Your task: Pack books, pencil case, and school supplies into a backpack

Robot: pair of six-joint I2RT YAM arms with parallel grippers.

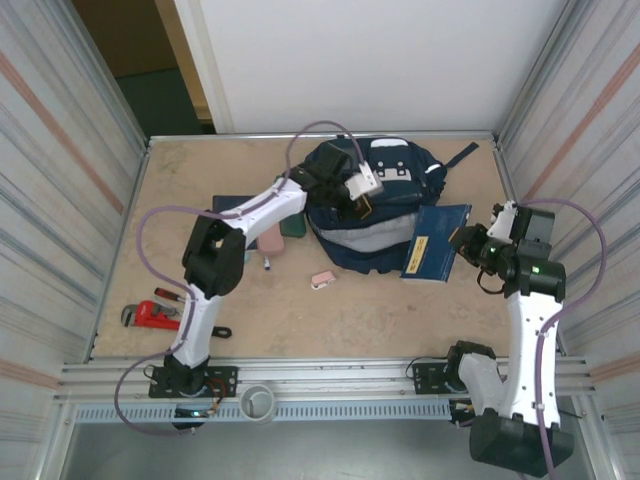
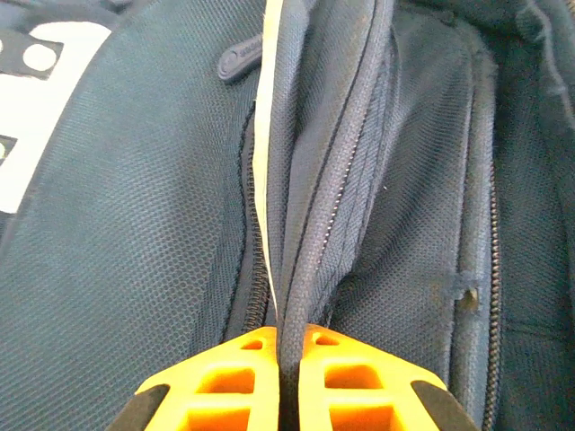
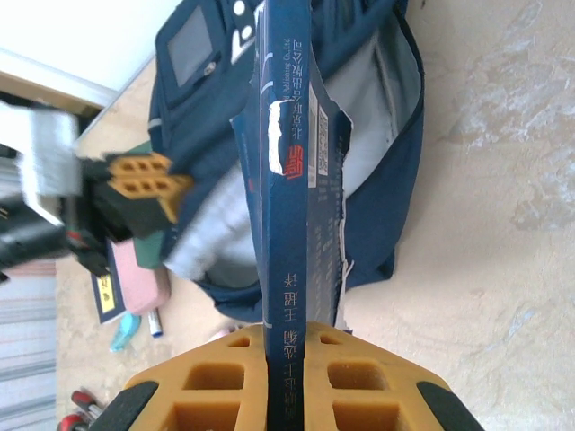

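The navy backpack [image 1: 385, 215] lies at the back middle of the table, its mouth open with grey lining showing [image 3: 391, 81]. My left gripper [image 2: 289, 337] is shut on the backpack's zip edge [image 2: 301, 206] and reaches over the bag's top [image 1: 362, 203]. My right gripper [image 3: 287, 334] is shut on the spine of a navy book [image 3: 286, 171], holding it on edge at the bag's right side [image 1: 437, 242]. The pink pencil case [image 1: 272, 238], a green book [image 1: 293, 227] and another navy book [image 1: 228, 203] lie left of the bag. A marker [image 1: 267, 263] and a pink eraser [image 1: 322, 279] lie in front.
A red pipe wrench [image 1: 150, 315] and a black tool lie at the near left beside the left arm's base. Ribbed walls close in both sides of the table [image 1: 400, 320]. A teal piece [image 3: 124, 330] lies by the marker [image 3: 154, 323].
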